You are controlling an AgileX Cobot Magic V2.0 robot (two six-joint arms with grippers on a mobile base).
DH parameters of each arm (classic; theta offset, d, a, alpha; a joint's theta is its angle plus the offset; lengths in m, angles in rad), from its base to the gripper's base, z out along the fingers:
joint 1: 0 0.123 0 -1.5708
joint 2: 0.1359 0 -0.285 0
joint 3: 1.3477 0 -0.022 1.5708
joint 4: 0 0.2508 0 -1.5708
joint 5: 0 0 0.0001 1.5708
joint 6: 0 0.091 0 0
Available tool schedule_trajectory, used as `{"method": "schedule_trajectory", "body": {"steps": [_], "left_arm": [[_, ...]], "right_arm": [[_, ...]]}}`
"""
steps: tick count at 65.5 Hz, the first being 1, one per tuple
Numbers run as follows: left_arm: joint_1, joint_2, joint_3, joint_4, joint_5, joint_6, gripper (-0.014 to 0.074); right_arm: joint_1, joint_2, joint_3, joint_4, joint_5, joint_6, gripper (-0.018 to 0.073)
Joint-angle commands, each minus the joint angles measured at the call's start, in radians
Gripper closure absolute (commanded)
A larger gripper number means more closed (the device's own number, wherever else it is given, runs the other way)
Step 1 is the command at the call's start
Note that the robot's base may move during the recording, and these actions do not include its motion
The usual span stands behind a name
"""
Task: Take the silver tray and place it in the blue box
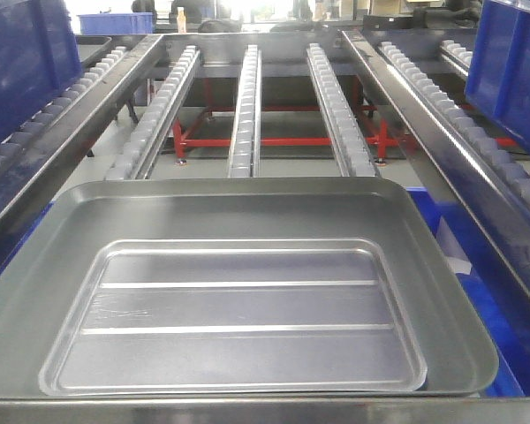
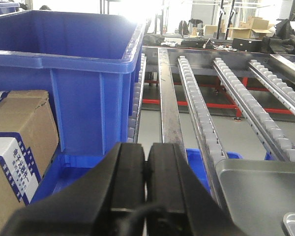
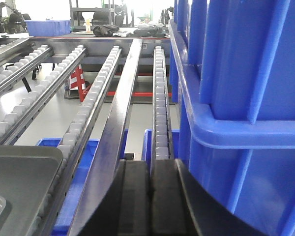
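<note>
Two trays sit nested at the near end of the line: the silver tray (image 1: 238,309) lies flat inside the grey tray (image 1: 247,208), its low rim clear of the wider sloping rim on every side except the near edge, where the two almost meet. Beyond the far rim, roller rails (image 1: 246,106) run away with open gaps between them. The left blue box (image 2: 69,78) stands on the left-hand rollers, well apart from the trays, with cardboard cartons (image 2: 19,128) beside it. The right blue box (image 3: 236,73) stands close along the right-hand rail. The left gripper (image 2: 146,152) hangs left of the trays, fingers pressed together on nothing. The right gripper (image 3: 150,169), just beside the right blue box's wall, is likewise closed and empty.
</note>
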Motion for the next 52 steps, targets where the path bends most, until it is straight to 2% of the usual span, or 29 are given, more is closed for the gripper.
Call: {"method": "schedule_trajectory", "body": {"steps": [1, 52], "left_arm": [[0.005, -0.017, 0.016, -0.010, -0.083, -0.005, 0.0604], [0.005, -0.017, 0.016, -0.010, -0.088, -0.005, 0.0604]], "right_arm": [[-0.008, -0.017, -0.020, 0.000, -0.091, -0.008, 0.0504], [-0.008, -0.017, -0.020, 0.000, -0.092, -0.008, 0.0504]]}}
